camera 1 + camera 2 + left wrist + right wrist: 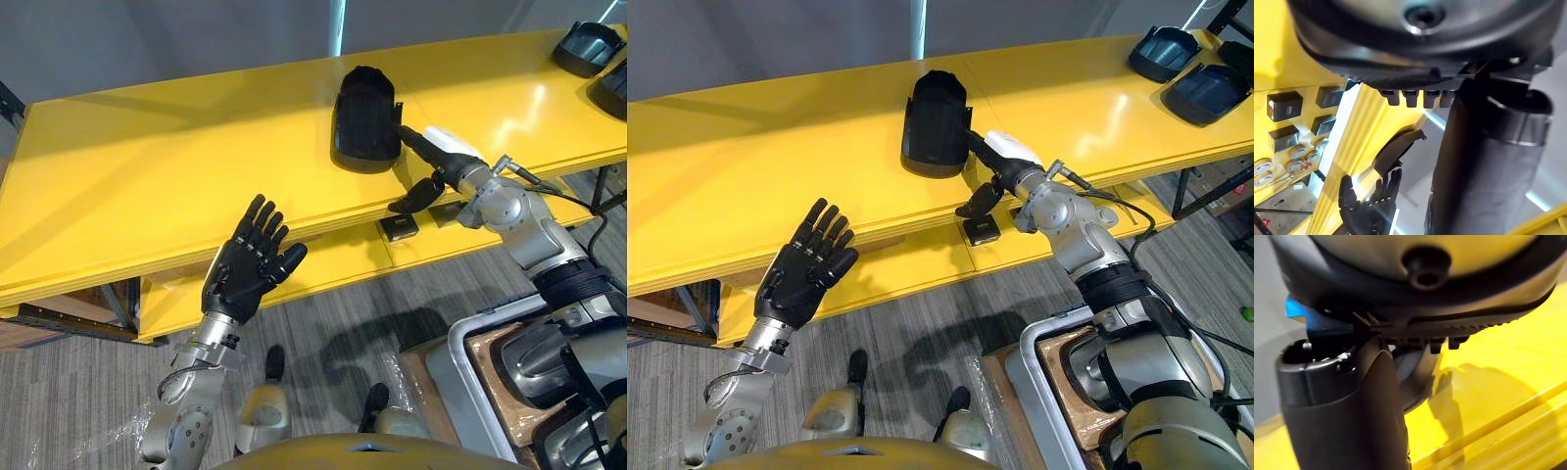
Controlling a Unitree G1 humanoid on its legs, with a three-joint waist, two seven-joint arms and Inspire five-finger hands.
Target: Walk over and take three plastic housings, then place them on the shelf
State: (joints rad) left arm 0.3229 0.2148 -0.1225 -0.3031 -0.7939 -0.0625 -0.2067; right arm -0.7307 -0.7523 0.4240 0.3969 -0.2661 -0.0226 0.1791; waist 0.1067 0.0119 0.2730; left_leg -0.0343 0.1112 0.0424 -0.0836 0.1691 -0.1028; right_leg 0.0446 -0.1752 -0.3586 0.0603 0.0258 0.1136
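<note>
Yellow shelf (147,166) top, glossy and wide, running across the whole view with a plain grey wall (196,39) behind it. Grey plank-pattern floor (88,392) underneath, and a lower yellow deck (323,264) peeks out below the front edge with a couple of small black blocks (400,226) on it.

One black plastic housing (364,117) sits roughly mid-shelf, set back a bit from the front lip. The right hand (431,147) reaches over the front edge to the housing's right side, fingers straight and not wrapped round anything. Its fingertips look like they meet the housing's side wall, and the thumb hangs down off the lip. The left hand (250,264) is up in front of the shelf edge, palm flat, fingers spread, holding nothing.

Three more housings (1163,51) sit at the far right end, well apart from the middle one.

Room-wise, the whole stretch left of the middle housing is bare yellow, and so is the gap between it and the far three. A grey bin (470,362) sits on the floor at lower right, by the right arm.
</note>
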